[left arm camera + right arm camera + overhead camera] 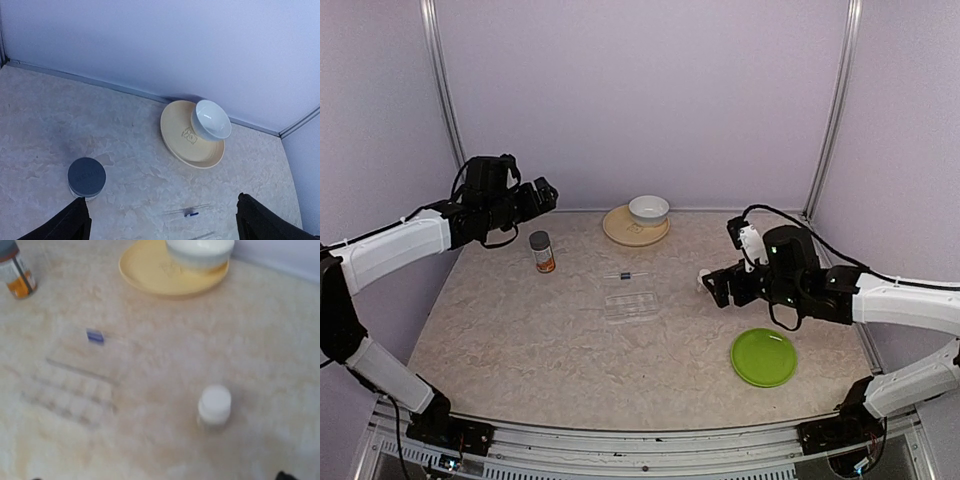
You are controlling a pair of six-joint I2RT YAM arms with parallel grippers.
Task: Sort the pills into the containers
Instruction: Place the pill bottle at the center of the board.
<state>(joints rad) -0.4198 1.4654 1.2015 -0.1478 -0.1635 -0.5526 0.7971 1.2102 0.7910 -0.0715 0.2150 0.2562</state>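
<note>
top external view shows our left gripper and right gripper spread apart and empty, flanking the clear pill box, which we judge leaves it reachable to both.

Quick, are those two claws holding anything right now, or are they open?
Left gripper: open, holding nothing.
Right gripper: open, holding nothing.
</note>
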